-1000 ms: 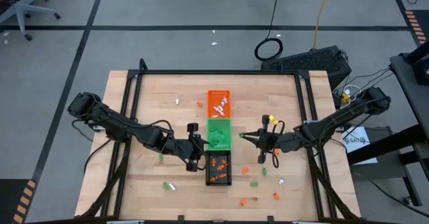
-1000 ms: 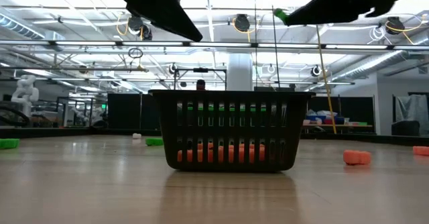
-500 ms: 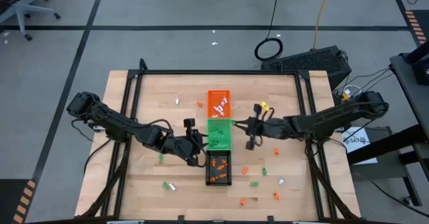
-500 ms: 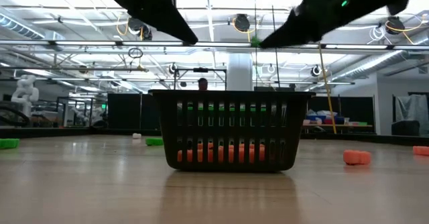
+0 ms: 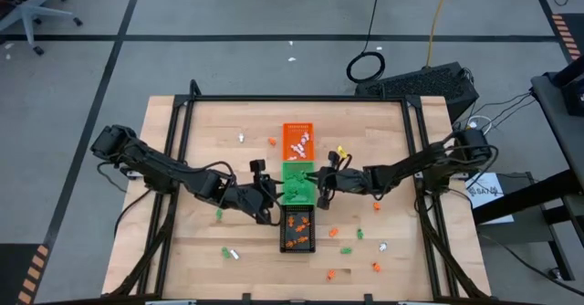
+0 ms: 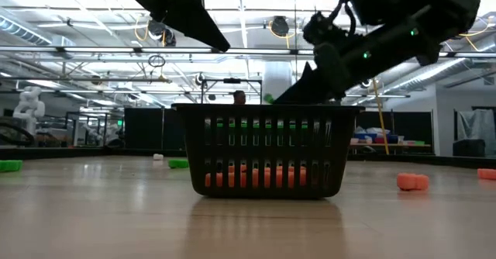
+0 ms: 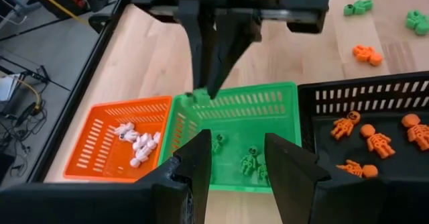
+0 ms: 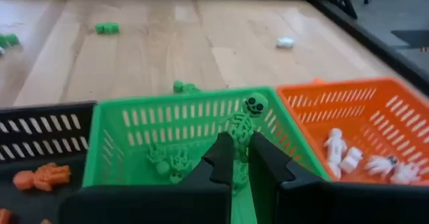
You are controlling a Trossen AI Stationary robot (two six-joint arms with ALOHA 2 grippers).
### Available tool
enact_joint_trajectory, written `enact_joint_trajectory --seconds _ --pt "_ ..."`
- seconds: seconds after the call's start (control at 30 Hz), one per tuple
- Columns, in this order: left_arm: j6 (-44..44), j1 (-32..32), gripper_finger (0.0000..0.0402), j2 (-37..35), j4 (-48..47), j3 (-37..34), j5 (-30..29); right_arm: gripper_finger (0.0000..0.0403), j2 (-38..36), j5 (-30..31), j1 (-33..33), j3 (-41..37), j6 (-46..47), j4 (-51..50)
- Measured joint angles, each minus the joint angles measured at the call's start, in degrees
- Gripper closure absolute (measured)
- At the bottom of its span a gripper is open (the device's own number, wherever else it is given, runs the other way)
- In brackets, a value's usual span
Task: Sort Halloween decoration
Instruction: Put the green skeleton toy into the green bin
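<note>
Green plastic is the business of the moment: the right gripper [image 8: 233, 158] has its fingers pinched tight on a small green skeleton figure [image 8: 245, 125] and holds it over the inside of the green tray [image 5: 297, 183], coming in from that tray's 3 o'clock side in the high view. The three trays sit in a column at the table's centre, the orange tray [image 5: 297, 140] at 12 o'clock holding white figures, the green one in the middle with a few green figures already inside, and the black tray [image 5: 297, 227] at 6 o'clock holding orange ones. The left gripper [image 5: 262, 184] waits just off the green tray's 9 o'clock edge, its fingers parted about halfway and empty. The step in hand looks like delivery of a green piece to its matching tray. The next move calls for opening the fingers so the figure drops inside. More loose pieces [image 5: 346, 249] lie scattered toward 5 o'clock and 7 o'clock of the trays, so much sorting remains.
</note>
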Motion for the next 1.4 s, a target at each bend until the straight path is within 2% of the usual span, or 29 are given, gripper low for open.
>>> enact_joint_trajectory --seconds 0.33,0.8,1.1,1.27,1.4 --pt "0.0 0.0 0.0265 0.0 -0.6 0.0 0.0 0.0386 3.1 0.0 0.0 0.0 3.2 1.8" --pt "-0.6 0.0 0.0265 0.0 -0.9 0.0 0.0 0.0282 2.9 -1.5 0.0 0.0 3.9 2.6" --pt "-5.7 0.0 0.0265 0.0 -6.2 -0.3 0.0 0.0269 -5.3 -1.4 1.6 0.0 -1.3 0.1" --pt "-8.7 0.0 0.0265 0.0 -6.4 -2.9 0.0 0.0272 -10.6 -1.4 3.8 0.0 -3.1 -2.4" --pt "-12.1 0.0 0.0265 0.0 -6.6 -4.7 0.0 0.0272 -12.0 -1.4 5.5 0.0 -3.5 -2.5"
